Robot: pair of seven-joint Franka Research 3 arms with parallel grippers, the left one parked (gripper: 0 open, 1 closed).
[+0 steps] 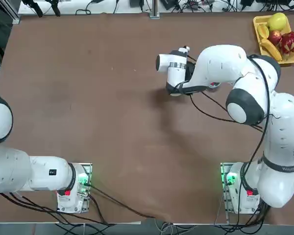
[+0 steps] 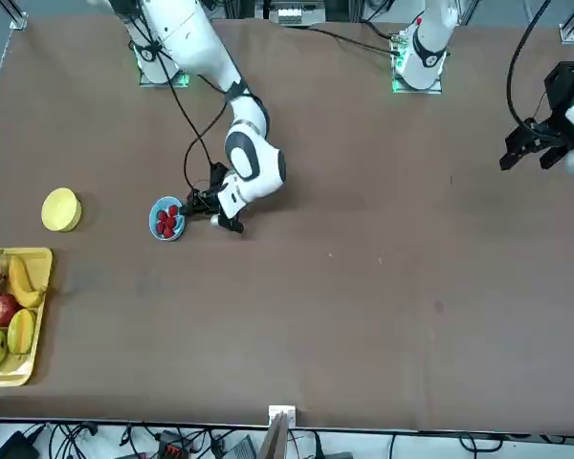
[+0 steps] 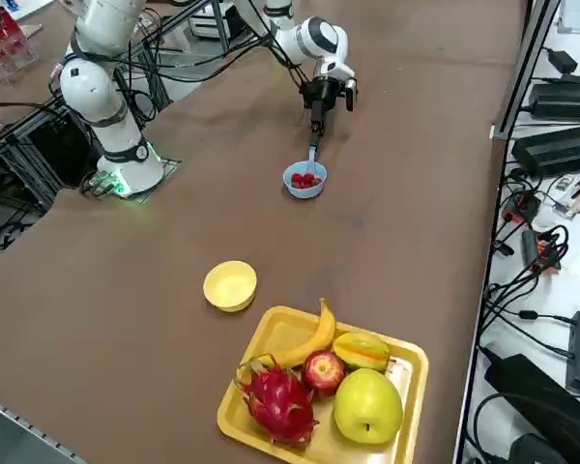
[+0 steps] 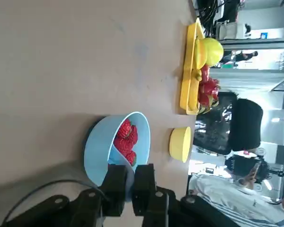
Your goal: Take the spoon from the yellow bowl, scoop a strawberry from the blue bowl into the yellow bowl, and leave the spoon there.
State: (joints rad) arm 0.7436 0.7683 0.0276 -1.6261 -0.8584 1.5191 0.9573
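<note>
The blue bowl (image 3: 304,180) holds several red strawberries (image 4: 125,139) and stands near the table's right-hand side. My right gripper (image 3: 316,118) hangs just above and beside it, shut on the pale spoon (image 3: 312,155). The spoon slants down from the fingers (image 4: 114,182) with its tip in the bowl. From the front, the gripper (image 2: 197,204) sits right against the blue bowl (image 2: 166,218). The yellow bowl (image 3: 230,285) stands empty a short way off, between the blue bowl and the fruit tray. In the top view my arm covers both bowls.
A rectangular yellow tray (image 3: 278,331) with a banana, apple, dragon fruit and other fruit sits at the table's far right corner (image 1: 257,22). Cables trail from my wrist over the table. People show beyond the table edge (image 4: 217,189).
</note>
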